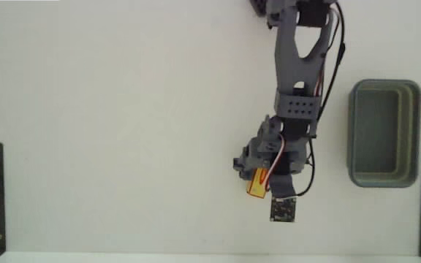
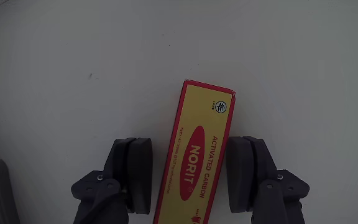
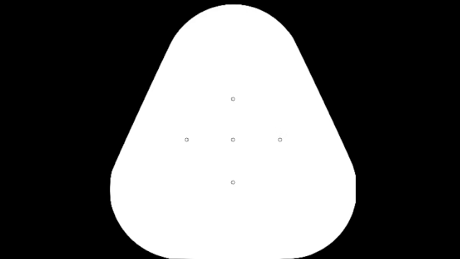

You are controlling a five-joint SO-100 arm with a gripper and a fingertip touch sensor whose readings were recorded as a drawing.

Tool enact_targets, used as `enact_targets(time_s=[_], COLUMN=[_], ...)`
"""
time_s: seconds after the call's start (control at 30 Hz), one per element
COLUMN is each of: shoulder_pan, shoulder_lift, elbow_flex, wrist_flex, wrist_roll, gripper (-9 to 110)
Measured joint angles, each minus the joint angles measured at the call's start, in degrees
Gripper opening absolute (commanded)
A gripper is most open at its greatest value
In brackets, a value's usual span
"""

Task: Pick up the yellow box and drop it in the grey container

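In your wrist view the gripper (image 2: 189,180) has its jaws spread apart, straddling the yellow box (image 2: 197,155) at lower centre, with a visible gap on the left and the right pad just beside the carton. In the fixed view, the grey container (image 1: 384,133) sits well apart at the right edge on the white table (image 1: 123,131).

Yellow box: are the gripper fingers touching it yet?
Apart. In the wrist view the yellow box lies between the open gripper fingers, with a strip of white table visible on each side.
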Motion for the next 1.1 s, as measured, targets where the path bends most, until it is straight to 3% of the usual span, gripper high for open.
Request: enact_targets(time_s=[1.1], shoulder_pan=[0.0], shoulder_lift=[0.0], elbow_flex=[0.0], wrist_flex=[0.0], wrist_roll=[0.0], gripper=[62])
